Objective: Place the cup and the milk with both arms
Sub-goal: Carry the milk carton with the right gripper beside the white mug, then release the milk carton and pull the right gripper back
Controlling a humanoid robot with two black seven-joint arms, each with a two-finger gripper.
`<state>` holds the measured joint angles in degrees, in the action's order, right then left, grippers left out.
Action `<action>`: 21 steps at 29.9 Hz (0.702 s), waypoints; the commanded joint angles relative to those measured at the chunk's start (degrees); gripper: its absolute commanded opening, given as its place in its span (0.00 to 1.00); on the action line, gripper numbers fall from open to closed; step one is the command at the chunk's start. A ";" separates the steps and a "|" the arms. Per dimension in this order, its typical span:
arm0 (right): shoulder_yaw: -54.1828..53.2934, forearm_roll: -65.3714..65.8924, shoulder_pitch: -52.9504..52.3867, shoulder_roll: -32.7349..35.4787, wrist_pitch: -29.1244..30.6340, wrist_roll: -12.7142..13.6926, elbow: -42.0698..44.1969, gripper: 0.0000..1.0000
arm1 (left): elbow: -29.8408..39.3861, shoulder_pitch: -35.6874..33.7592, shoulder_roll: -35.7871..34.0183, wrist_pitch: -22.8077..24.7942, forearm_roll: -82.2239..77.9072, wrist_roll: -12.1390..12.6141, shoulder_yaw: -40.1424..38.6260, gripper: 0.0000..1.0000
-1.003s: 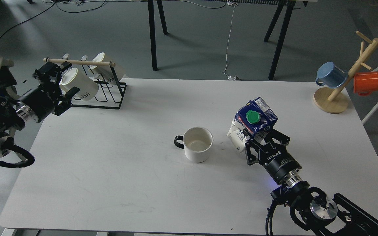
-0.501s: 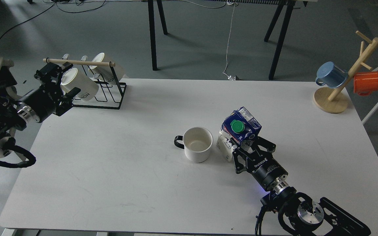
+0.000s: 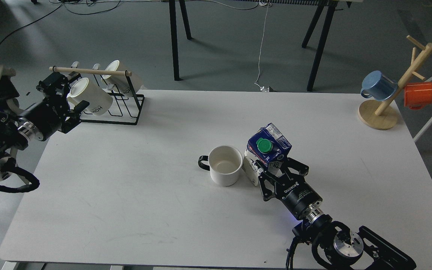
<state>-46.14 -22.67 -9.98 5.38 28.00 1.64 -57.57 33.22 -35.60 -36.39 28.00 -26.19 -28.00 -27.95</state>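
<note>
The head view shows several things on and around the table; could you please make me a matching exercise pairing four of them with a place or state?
Things:
1. milk
2. cup
3. blue mug
4. lettered white mug

Places or states:
A. hanging on the wooden mug tree
B. standing upright mid-table, open and empty
C. held by the right gripper
D. lying in the black wire rack, near the left gripper

Pairs: 1-C, 2-B, 3-A, 4-D

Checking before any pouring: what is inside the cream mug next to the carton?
The mug looks empty: bare pale floor and inner wall show. The near inner wall is hidden behind its rim. The carton, held by the right tool, stands beside it.
</note>
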 commanded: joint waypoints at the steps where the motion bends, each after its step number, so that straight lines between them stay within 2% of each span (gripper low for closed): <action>1: -0.01 0.00 0.23 0.07 0.00 0.03 0.53 0.42 | 0.00 0.01 0.09 0.00 0.00 0.00 0.00 0.99; 5: -0.01 0.00 0.49 0.15 0.00 0.03 0.44 0.45 | -0.09 0.01 0.00 0.00 0.00 0.00 0.00 0.99; 8: -0.01 0.00 0.67 0.15 0.00 0.03 0.01 0.56 | -0.09 0.01 0.00 0.00 0.00 0.00 0.00 0.99; 9: -0.01 0.00 0.75 0.15 0.00 0.03 -0.08 0.66 | -0.09 0.01 0.00 0.00 0.00 0.00 0.00 0.99; 11: -0.01 0.00 0.84 0.15 0.00 0.12 -0.43 0.96 | -0.09 0.01 0.09 0.00 0.00 0.00 0.00 0.99; 16: -0.18 0.09 2.33 0.68 0.00 0.20 -2.71 0.96 | -0.09 0.01 0.00 0.00 0.00 0.00 0.00 0.99; 21: -0.18 0.09 5.41 4.19 0.00 0.20 -7.37 0.96 | -0.09 -0.08 0.00 0.00 0.00 0.00 0.00 0.99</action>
<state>-46.28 -22.58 -6.35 7.64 28.00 1.84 -62.19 33.13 -35.60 -36.39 28.00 -26.19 -28.00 -27.95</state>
